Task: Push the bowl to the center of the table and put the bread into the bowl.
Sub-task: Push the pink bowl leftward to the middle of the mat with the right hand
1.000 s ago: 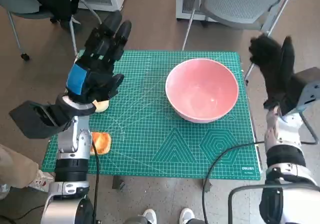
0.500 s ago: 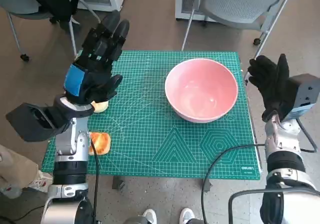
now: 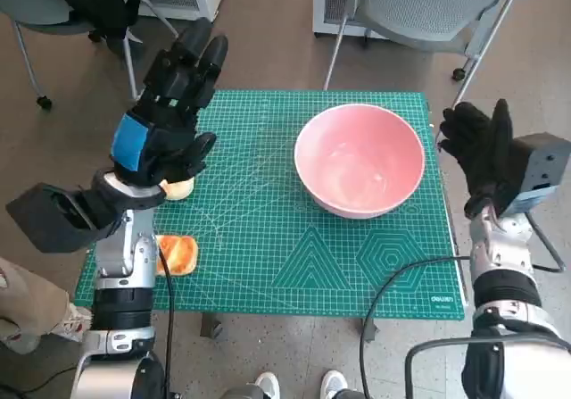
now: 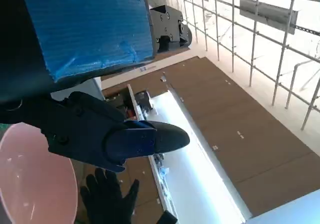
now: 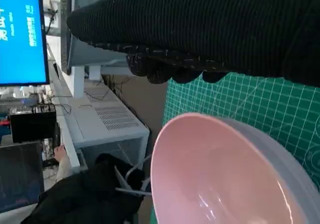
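the round pink plastic bowl [image 3: 359, 159] sits right of the counter's [image 3: 268, 238] middle. my right robot hand [image 3: 480, 152], fingers spread and empty, hangs just beside its outer rim, nearer than my left robot hand [image 3: 165, 118], also spread wide, empty, above toasted bread [image 3: 180, 254].

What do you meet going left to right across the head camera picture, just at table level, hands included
Bread at the mat's left edge → left hand raised above that side → pink bowl right of centre → right hand, open, just off the green mat's right edge.
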Action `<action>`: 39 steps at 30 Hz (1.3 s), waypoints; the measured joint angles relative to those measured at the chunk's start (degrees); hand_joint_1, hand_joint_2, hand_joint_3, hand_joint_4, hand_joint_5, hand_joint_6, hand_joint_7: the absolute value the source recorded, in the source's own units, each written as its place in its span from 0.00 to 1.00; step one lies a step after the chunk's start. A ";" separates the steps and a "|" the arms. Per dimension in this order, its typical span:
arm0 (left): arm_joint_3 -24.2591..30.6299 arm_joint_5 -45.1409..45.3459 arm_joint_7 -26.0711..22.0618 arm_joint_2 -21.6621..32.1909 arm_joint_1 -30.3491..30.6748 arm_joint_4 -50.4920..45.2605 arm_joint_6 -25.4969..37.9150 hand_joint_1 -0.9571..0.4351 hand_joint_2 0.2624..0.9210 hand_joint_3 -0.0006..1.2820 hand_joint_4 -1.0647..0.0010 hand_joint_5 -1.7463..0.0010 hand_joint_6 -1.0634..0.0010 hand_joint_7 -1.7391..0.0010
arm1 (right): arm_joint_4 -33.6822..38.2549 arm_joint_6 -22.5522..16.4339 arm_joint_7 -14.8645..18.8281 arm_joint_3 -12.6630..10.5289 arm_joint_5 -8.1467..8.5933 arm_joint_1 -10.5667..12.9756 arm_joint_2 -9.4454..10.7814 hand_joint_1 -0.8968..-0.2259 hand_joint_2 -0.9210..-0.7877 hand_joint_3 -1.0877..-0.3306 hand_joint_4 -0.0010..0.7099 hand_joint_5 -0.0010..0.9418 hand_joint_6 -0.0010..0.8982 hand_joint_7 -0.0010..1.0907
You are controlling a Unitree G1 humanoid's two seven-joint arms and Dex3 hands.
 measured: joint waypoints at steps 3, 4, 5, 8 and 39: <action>0.00 0.00 0.00 0.01 0.00 0.00 0.00 0.21 1.00 0.30 0.98 1.00 0.94 0.85 | -0.01 -0.04 0.00 0.29 -0.34 0.00 0.55 0.37 0.00 0.32 0.03 0.00 0.07 0.12; 0.00 0.00 0.00 0.02 0.00 0.00 0.00 0.21 1.00 0.30 0.98 1.00 0.94 0.85 | -0.01 -0.04 0.00 0.40 -0.52 0.00 0.76 0.37 0.00 0.31 0.03 0.00 0.07 0.12; -0.01 0.00 0.00 0.02 0.00 0.00 0.00 0.21 1.00 0.30 0.98 1.00 0.94 0.85 | -0.01 -0.05 0.00 0.53 -0.79 -0.01 0.90 0.38 0.00 0.30 0.03 0.00 0.07 0.12; -0.04 0.00 0.00 0.03 0.00 0.00 0.00 0.21 1.00 0.30 0.98 1.00 0.95 0.85 | -0.02 -0.13 0.00 0.91 -1.09 -0.01 1.28 0.39 0.00 0.27 0.03 0.00 0.07 0.11; -0.05 0.06 0.00 0.38 0.00 0.76 0.05 0.21 1.00 0.30 0.98 1.00 0.96 0.83 | -0.33 -1.77 1.17 3.03 -2.47 -0.66 6.35 0.33 0.00 0.30 0.09 0.01 0.08 0.11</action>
